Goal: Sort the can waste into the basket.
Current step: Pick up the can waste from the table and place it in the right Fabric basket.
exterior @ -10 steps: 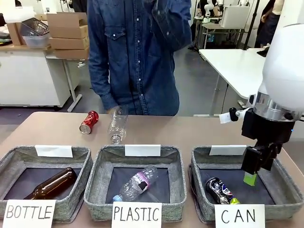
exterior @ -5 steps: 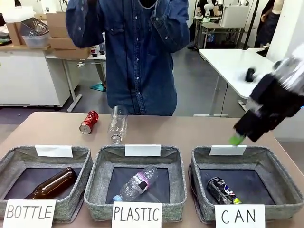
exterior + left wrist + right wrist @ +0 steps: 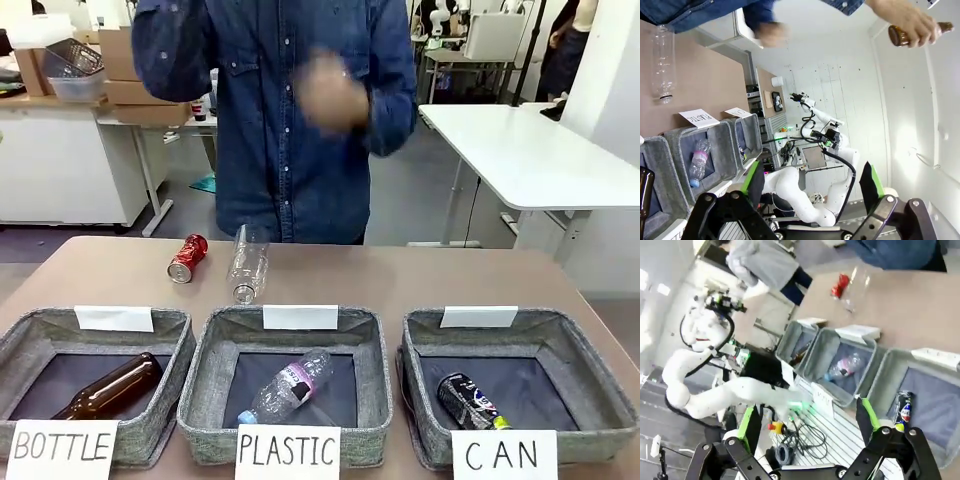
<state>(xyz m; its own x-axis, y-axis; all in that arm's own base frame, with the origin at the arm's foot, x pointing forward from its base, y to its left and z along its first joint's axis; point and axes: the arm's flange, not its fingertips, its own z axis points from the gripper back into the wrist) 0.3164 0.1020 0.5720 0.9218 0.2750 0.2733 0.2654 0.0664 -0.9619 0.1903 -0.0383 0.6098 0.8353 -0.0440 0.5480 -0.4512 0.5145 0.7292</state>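
Plainly, our left gripper [image 3: 810, 180] and right gripper [image 3: 808, 416] gape empty. Far ahead of the right one, the red can [image 3: 841, 285] lies seemingly beside a clear bottle [image 3: 854, 290]; our reach may roll either.

You have a brown table [image 3: 450, 275] with a grey basket [image 3: 150, 432] at its near left, fronted by a white card reading "BOTTLE" [image 3: 62, 450]. A brown glass bottle [image 3: 110, 388] lies slantwise inside it. Just beside it, in the middle, stands a like basket [image 3: 371, 385] with a "PLASTIC" card [image 3: 288, 452]; in it lies a clear plastic bottle [image 3: 288, 385] with a pink label. Farther back on the bare tabletop you see an empty clear bottle [image 3: 248, 262] lying on its side, mouth toward you. Across the table stands a person in a denim shirt [image 3: 270, 120]. Behind are stacked cardboard boxes [image 3: 140, 65] and a white table [image 3: 520, 150].
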